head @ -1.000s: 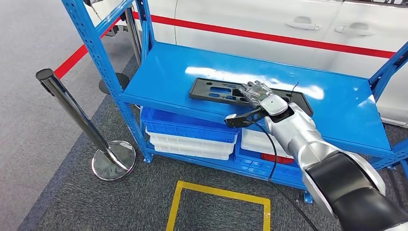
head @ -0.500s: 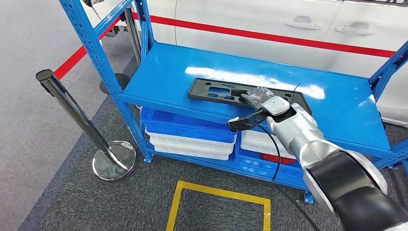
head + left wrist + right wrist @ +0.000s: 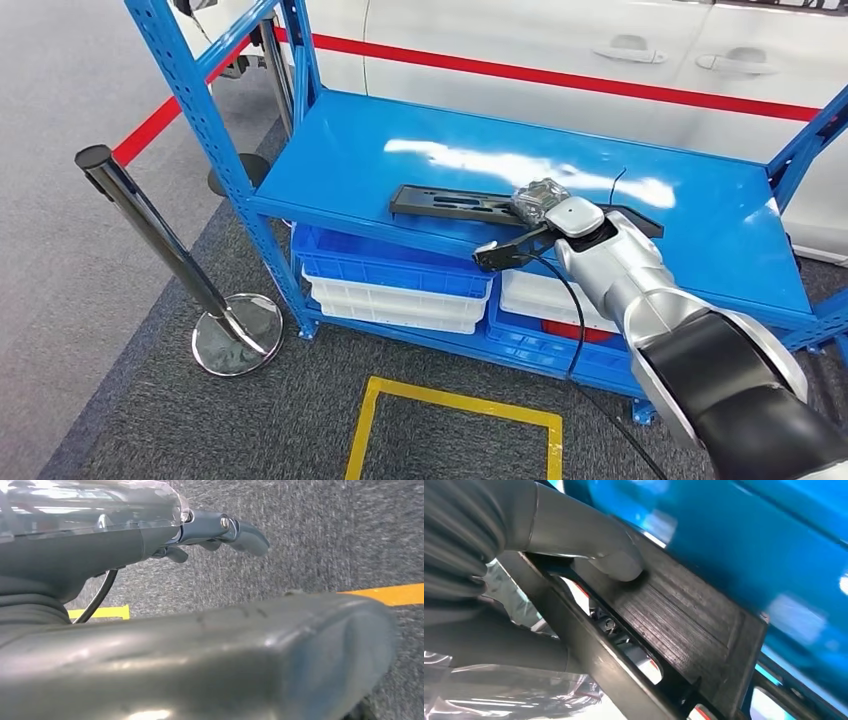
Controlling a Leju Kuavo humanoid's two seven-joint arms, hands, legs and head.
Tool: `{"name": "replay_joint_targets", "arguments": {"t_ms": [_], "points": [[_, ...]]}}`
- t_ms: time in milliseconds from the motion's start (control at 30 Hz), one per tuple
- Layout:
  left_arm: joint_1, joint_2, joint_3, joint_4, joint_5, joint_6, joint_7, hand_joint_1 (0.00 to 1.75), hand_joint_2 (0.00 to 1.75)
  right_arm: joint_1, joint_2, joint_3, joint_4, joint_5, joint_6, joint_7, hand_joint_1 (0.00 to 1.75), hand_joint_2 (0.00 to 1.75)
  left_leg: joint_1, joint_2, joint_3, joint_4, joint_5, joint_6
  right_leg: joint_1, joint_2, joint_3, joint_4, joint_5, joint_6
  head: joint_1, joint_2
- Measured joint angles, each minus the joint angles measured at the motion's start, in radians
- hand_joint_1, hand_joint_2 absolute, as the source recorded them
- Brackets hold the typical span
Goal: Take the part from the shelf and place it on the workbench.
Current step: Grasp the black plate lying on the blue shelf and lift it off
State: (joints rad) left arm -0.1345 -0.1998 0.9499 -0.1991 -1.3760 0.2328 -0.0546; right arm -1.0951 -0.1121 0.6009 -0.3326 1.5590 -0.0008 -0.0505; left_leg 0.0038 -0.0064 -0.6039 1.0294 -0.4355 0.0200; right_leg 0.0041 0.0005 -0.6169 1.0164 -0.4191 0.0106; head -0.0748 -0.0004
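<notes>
One long part (image 3: pixel 455 203) lies crosswise, tilted, gripped by right hand (image 3: pixel 540 200).

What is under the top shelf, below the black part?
Under the blue shelf sit blue bins and white trays. The right robot hand and arm cover the rest beneath the black part.

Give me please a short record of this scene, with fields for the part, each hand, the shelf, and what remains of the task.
part: black flat plastic panel, tilted, near edge raised off the blue shelf
right hand: right hand grips the panel, thumb pressed on its ribbed face
left hand: left hand holds nothing, hangs over grey carpet
below the shelf: blue and white bins
task left: part not yet off the shelf; workbench not seen
</notes>
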Motion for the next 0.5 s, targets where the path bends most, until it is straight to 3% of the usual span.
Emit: {"name": "replay_joint_targets", "arguments": {"t_ms": [67, 100, 167, 200, 233, 267, 300, 367, 433, 500], "points": [[-0.001, 0.0, 0.0, 0.0, 0.0, 0.0, -0.001, 0.0, 0.0, -0.001, -0.002, 0.0, 0.0, -0.001, -0.004, -0.006, 1.75, 1.75, 0.002, 0.001, 0.002, -0.008, 0.006, 0.011, -0.004, 0.001, -0.009, 0.023, -0.018, 0.011, 0.0, 0.0], [-0.003, 0.0, 0.0, 0.0, 0.0, 0.0, -0.001, 0.0, 0.0, -0.001, -0.003, 0.0, 0.0, -0.003, -0.009, -0.008, 1.75, 1.75, 0.004, 0.001, 0.004, -0.011, 0.009, 0.016, -0.006, 0.001, -0.026, 0.061, -0.042, 0.017, 0.0, 0.0], [-0.005, 0.0, 0.0, 0.0, 0.0, 0.001, -0.001, 0.0, 0.0, 0.003, -0.004, 0.0, 0.0, -0.013, -0.03, -0.015, 1.75, 1.75, 0.004, 0.002, 0.003, -0.012, 0.011, 0.019, -0.011, 0.0, -0.084, 0.188, -0.105, 0.026, 0.0, 0.0], [-0.005, 0.0, 0.0, 0.0, 0.001, 0.001, -0.001, 0.0, 0.0, 0.007, -0.004, 0.0, 0.0, -0.019, -0.042, -0.019, 1.75, 1.75, 0.004, 0.001, 0.002, -0.012, 0.011, 0.019, -0.014, 0.0, -0.113, 0.249, -0.126, 0.03, 0.0, 0.0], [-0.005, 0.0, 0.0, 0.0, 0.001, 0.001, -0.001, 0.0, 0.0, 0.012, -0.004, 0.0, 0.0, -0.025, -0.051, -0.023, 1.75, 1.75, 0.004, 0.001, 0.002, -0.012, 0.011, 0.019, -0.017, 0.0, -0.129, 0.28, -0.129, 0.033, 0.0, 0.0], [-0.005, 0.0, 0.0, 0.0, 0.002, 0.002, -0.001, 0.0, 0.0, 0.015, -0.004, 0.0, 0.0, -0.028, -0.058, -0.025, 1.75, 1.75, 0.004, 0.001, 0.002, -0.011, 0.01, 0.019, -0.02, 0.0, -0.128, 0.274, -0.114, 0.035, 0.0, 0.0], [-0.005, -0.001, 0.0, 0.0, 0.002, 0.002, -0.001, 0.0, 0.0, 0.016, -0.004, 0.0, 0.0, -0.031, -0.06, -0.026, 1.75, 1.75, 0.004, 0.0, 0.003, -0.01, 0.01, 0.017, -0.023, 0.0, -0.106, 0.227, -0.083, 0.036, 0.0, 0.0], [-0.006, -0.001, 0.0, 0.0, 0.003, 0.002, -0.002, 0.0, 0.0, 0.015, -0.004, 0.0, -0.001, -0.045, -0.068, -0.037, 1.75, 1.75, 0.003, -0.001, 0.002, -0.008, 0.007, 0.011, -0.026, 0.0, -0.039, 0.086, -0.021, 0.035, 0.0, 0.0], [-0.006, -0.001, 0.0, 0.0, 0.003, 0.002, -0.003, 0.0, 0.0, 0.018, -0.003, -0.007, -0.005, -0.106, -0.09, -0.088, 1.75, 1.75, 0.002, -0.002, -0.002, -0.006, 0.006, 0.001, -0.021, 0.001, -0.004, 0.008, -0.001, 0.027, 0.0, 0.0], [-0.006, -0.001, 0.0, 0.0, 0.001, 0.0, -0.013, 0.0, 0.0, 0.028, 0.0, -0.033, -0.015, -0.208, -0.115, -0.18, 1.75, 1.75, 0.003, -0.002, -0.003, -0.009, 0.007, -0.011, -0.016, 0.001, -0.003, 0.001, -0.001, 0.013, 0.0, 0.0]]}}
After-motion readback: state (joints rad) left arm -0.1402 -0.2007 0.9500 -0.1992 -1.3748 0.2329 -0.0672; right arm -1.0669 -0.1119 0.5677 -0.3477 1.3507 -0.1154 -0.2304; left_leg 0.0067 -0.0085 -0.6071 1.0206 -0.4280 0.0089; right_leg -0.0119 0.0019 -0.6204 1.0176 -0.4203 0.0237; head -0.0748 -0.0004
